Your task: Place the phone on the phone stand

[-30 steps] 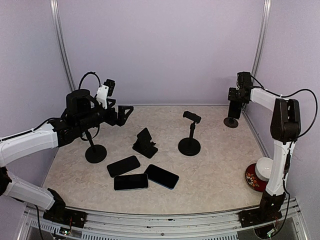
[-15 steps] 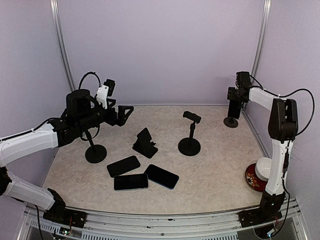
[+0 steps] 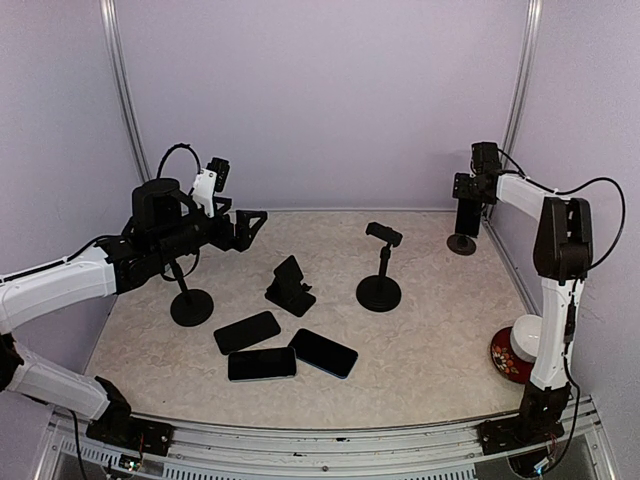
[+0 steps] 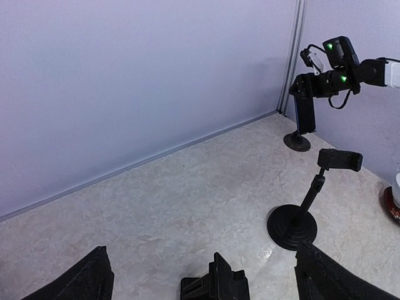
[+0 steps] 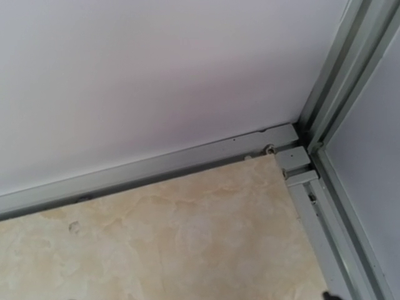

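Three dark phones lie flat at the table's front: one (image 3: 246,331) on the left, one (image 3: 262,363) in front, one (image 3: 323,352) on the right. A fourth phone (image 3: 468,218) stands upright on a round-based stand (image 3: 461,245) in the far right corner; it also shows in the left wrist view (image 4: 304,112). My right gripper (image 3: 470,190) is just above its top. The right wrist view shows only the table corner, with no phone between the jaws. My left gripper (image 3: 250,225) is open and empty, hovering above the folding stand (image 3: 290,285).
A pole stand with a clamp head (image 3: 380,265) stands mid-table. Another pole stand's base (image 3: 191,306) sits under my left arm. A red dish holding a white cup (image 3: 518,345) is at the right edge. Walls and metal rails close in the back and sides.
My right arm's elbow has shifted slightly left while its gripper stays by the upright phone. The left arm and the phones have not moved.
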`<control>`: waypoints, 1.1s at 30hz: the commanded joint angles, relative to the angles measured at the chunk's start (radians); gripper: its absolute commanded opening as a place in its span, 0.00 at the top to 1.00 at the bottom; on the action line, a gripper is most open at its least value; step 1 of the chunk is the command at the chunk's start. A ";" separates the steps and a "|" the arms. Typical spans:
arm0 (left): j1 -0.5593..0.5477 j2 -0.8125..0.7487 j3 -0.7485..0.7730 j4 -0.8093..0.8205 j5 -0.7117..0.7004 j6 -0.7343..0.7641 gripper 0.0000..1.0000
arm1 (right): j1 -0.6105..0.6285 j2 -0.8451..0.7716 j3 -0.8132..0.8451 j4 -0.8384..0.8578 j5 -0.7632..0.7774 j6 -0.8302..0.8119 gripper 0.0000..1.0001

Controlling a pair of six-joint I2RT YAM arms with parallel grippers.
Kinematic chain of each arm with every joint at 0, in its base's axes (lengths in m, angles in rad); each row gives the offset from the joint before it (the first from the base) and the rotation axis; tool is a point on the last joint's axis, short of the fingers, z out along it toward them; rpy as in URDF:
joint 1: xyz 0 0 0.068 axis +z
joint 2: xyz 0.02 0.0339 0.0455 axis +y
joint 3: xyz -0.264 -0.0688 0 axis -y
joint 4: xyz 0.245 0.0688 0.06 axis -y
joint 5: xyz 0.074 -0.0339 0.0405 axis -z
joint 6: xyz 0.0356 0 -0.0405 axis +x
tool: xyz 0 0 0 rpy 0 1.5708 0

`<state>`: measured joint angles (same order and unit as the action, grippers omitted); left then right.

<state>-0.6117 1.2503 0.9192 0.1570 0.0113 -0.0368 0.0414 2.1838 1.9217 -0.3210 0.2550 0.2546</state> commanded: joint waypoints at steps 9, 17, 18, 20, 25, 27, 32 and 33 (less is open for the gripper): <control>0.007 0.006 0.012 0.029 0.006 -0.001 0.01 | -0.020 0.010 0.036 -0.001 0.001 0.011 0.16; 0.010 0.005 0.013 0.029 0.009 -0.003 0.01 | -0.020 -0.023 0.048 -0.013 -0.015 -0.014 0.00; 0.010 0.005 0.013 0.029 0.010 -0.003 0.01 | -0.020 -0.028 0.051 -0.016 -0.019 -0.019 0.00; 0.009 0.003 0.013 0.028 0.010 -0.004 0.01 | -0.020 -0.039 0.056 -0.021 -0.024 -0.030 0.00; 0.010 -0.001 0.013 0.029 0.010 -0.005 0.01 | -0.020 -0.099 0.041 -0.028 -0.037 -0.033 0.00; 0.010 -0.003 0.013 0.028 0.010 -0.004 0.01 | -0.020 -0.132 0.021 -0.028 -0.058 -0.031 0.00; 0.010 -0.009 0.013 0.027 0.009 -0.006 0.01 | -0.012 -0.263 -0.109 0.015 -0.177 -0.032 0.00; 0.010 -0.011 0.013 0.027 0.010 -0.007 0.01 | -0.006 -0.300 -0.153 0.037 -0.208 -0.031 0.00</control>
<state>-0.6079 1.2503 0.9192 0.1570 0.0120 -0.0383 0.0319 2.0296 1.8721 -0.3401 0.1669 0.2283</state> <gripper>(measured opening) 0.988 0.999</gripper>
